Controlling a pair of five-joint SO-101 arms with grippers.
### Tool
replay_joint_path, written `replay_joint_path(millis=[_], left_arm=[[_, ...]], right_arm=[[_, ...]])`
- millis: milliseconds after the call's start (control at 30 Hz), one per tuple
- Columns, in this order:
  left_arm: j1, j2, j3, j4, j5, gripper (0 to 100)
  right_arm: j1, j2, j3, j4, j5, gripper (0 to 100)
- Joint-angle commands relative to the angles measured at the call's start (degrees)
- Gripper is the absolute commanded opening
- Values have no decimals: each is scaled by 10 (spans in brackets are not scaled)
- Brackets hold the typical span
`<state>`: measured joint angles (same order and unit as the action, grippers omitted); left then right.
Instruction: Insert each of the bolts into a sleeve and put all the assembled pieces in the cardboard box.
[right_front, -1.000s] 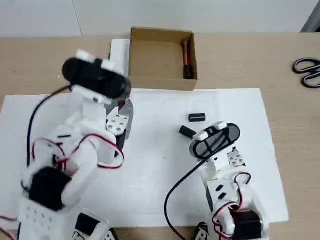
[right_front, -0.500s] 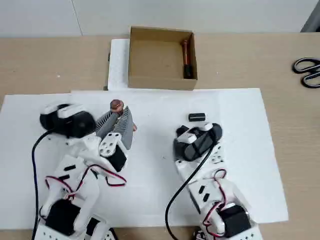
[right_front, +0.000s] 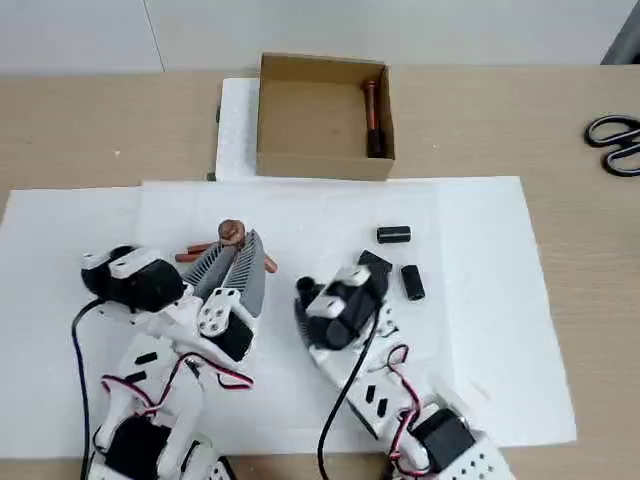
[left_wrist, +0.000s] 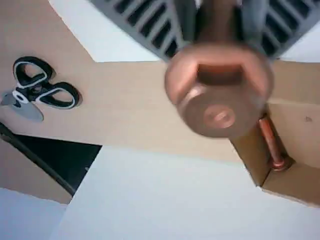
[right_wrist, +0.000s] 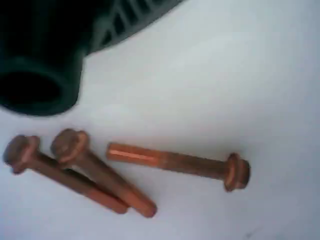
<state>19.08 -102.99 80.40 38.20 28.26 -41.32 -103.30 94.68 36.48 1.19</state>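
Left tool: clamped on a copper bolt, head upward, above the white paper.
Right tool: gripping a black sleeve, low over the paper, near three loose bolts.
Three loose sleeves: lying on the paper.
Cardboard box: on the worktop, one assembled piece lying against a side wall.

2 white arms — black motors, red-black cables.
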Motion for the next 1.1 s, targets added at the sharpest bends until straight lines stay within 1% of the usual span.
replay_joint_path(millis=[0,133,333,400,600,800,867,1067], left_arm=[[3,-10,-2,-22,4,6],[10,-10,-2,-21,5,6],[84,-9,-4,5,5,6],[98,-9,-4,18,5,6],[102,-9,-6,51,2,6],[102,-6,-52,101,2,6],[102,-6,-61,119,-9,6],[101,-6,-72,121,-22,6]], right_arm=[[-12,-7,2,-36,21,3],[-12,-6,4,-33,21,3],[-11,-6,14,-36,22,3],[-10,-6,13,-36,22,3],[-9,-6,14,-35,39,3],[-9,-6,17,-32,39,3],[-9,-6,17,-31,39,3],[-11,-7,17,-8,46,3]])
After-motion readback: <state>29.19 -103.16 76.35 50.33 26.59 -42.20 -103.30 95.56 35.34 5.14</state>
